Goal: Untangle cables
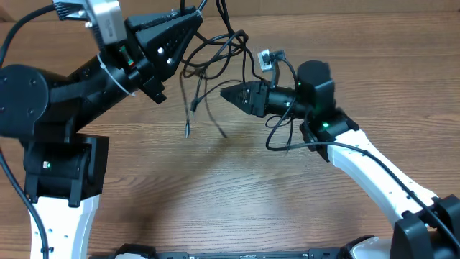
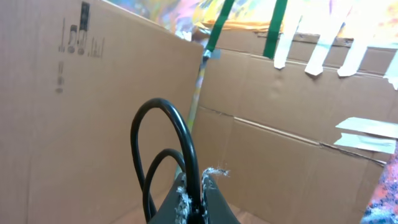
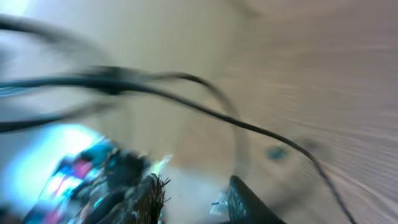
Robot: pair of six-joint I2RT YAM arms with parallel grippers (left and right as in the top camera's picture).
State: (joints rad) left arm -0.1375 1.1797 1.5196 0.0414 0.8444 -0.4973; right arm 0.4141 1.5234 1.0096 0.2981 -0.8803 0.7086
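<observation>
The left gripper [image 1: 194,16] is up at the far side of the desk [image 1: 215,194], pointing toward the middle. Its jaws are clamped tight on the cables [image 1: 231,39]. From its own camera, two black loops rise out of the closed jaws against a cardboard wall [image 2: 93,124] that has strips of green tape [image 2: 217,25] near the top.

The cables hang in the air over the far middle of the desk, bunched in a loose tangle just beyond the left gripper's tip. Several thin strands trail from the tangle toward the near side, and their ends [image 1: 187,132] lie apart from one another. I cannot tell whether those ends rest on the wood or hang just above it.

The right gripper [image 1: 224,93] reaches in from the right side and points left. Its tip is just beside one of the trailing strands and below the tangle. Its camera view is badly blurred, but the two fingers [image 3: 146,199] show with a modest gap between them, so the jaws are partly apart. Nothing can be seen gripped in them, and a thin black strand crosses the view ahead of them.
</observation>
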